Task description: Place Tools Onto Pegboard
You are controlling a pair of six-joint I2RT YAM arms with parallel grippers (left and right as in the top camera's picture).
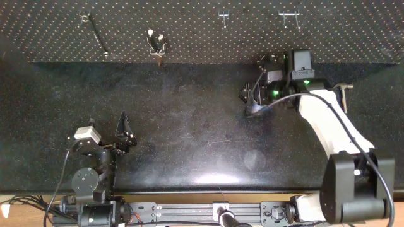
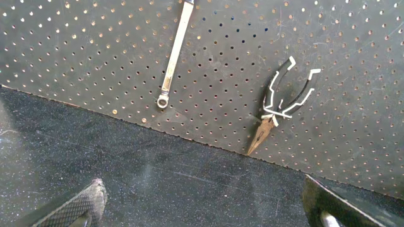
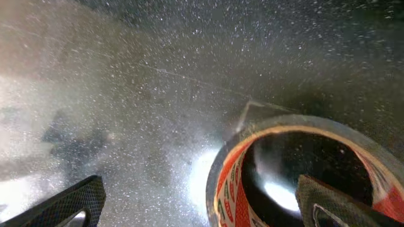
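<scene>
Top view: the pegboard [image 1: 189, 31] stands along the far side of the table [image 1: 189, 132]. A wrench [image 1: 96, 34] and a pair of pliers [image 1: 156, 44] already hang on its left half, each from a peg so that its weight keeps it flat against the board. A bare single hook and a bare double hook on its right half await further tools. The right gripper [image 1: 254, 82] is low over the table just in front of the pegboard's lower edge, below those hooks. The left gripper [image 1: 124, 129] is parked well in front of the pegboard, below the pliers. A small hammer lies close to the pegboard's lower right edge, partly hidden by the arm. Left wrist view: the fingers [image 2: 85, 205] are spread wide and hold nothing, facing the hung wrench and pliers. Right wrist view: a tape roll [image 3: 265, 135] lies flat on the table near the pegboard's lower edge. The fingers [image 3: 69, 205] are spread, one over the roll's hollow and the other well outside it. This probably sets them to close on the roll's wall, though contact cannot be judged. Hanging the roll is not yet done.
</scene>
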